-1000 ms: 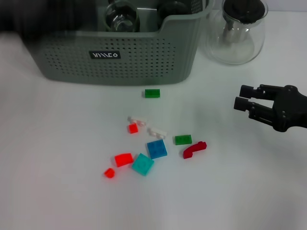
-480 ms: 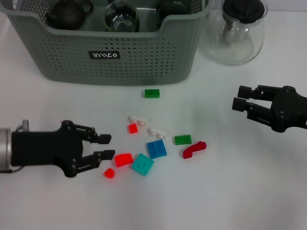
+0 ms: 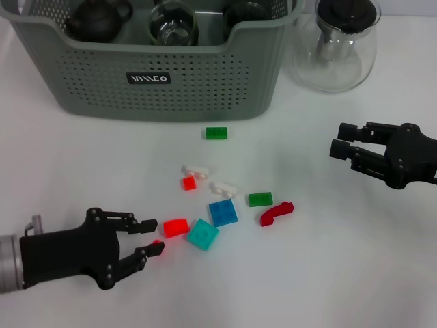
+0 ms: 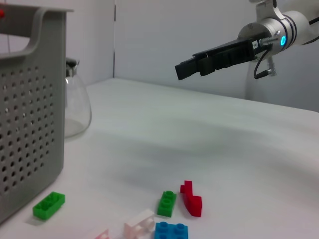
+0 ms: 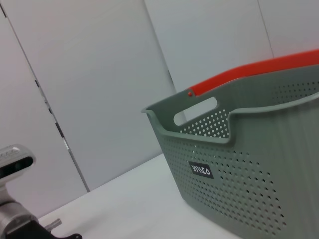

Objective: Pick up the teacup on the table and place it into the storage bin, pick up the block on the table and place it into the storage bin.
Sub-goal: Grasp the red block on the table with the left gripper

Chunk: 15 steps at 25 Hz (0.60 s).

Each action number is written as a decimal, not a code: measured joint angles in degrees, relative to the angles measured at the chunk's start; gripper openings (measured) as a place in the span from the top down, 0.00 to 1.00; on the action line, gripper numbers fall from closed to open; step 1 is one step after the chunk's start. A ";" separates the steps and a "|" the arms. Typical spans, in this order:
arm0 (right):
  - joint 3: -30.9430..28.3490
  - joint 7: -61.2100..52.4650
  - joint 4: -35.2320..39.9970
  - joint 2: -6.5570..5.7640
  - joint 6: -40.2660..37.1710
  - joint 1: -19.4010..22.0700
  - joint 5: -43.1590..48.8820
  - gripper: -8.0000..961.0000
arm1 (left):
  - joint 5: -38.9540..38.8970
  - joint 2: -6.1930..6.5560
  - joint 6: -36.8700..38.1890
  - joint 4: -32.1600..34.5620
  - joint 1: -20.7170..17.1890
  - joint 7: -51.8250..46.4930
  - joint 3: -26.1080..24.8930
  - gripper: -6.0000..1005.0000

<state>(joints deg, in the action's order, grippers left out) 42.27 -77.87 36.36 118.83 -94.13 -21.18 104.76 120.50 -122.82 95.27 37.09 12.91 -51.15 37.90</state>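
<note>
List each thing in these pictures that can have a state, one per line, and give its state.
left gripper: open, low over the table, one finger over a small red block
right gripper: open, empty, held above the table
storage bin: upright, holding a dark teapot and glassware
glass pot: upright, black lid on
other blocks: loose on the table

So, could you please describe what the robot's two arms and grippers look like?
Both grippers are matte black with jointed linkage fingers ending in blocky tips. The left gripper sits on a black body joined to a silver metal wrist cuff with a small protruding bolt. The right gripper mounts on a silver-white wrist with a glowing cyan ring light and a thin black cable.
</note>
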 joint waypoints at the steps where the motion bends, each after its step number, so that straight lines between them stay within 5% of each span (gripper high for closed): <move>1: 0.00 0.00 0.00 0.00 0.00 0.00 0.00 0.55 | 0.11 -0.20 -0.56 -1.00 -0.03 1.31 -0.86 0.67; 15: 0.36 0.00 -0.06 -0.09 0.00 0.33 0.00 0.55 | -0.05 -1.14 -8.70 -7.74 -0.70 6.65 -2.11 0.67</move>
<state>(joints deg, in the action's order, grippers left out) 42.63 -77.87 36.29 118.74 -94.13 -20.85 104.76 120.46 -123.97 86.57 29.35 12.22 -44.50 35.79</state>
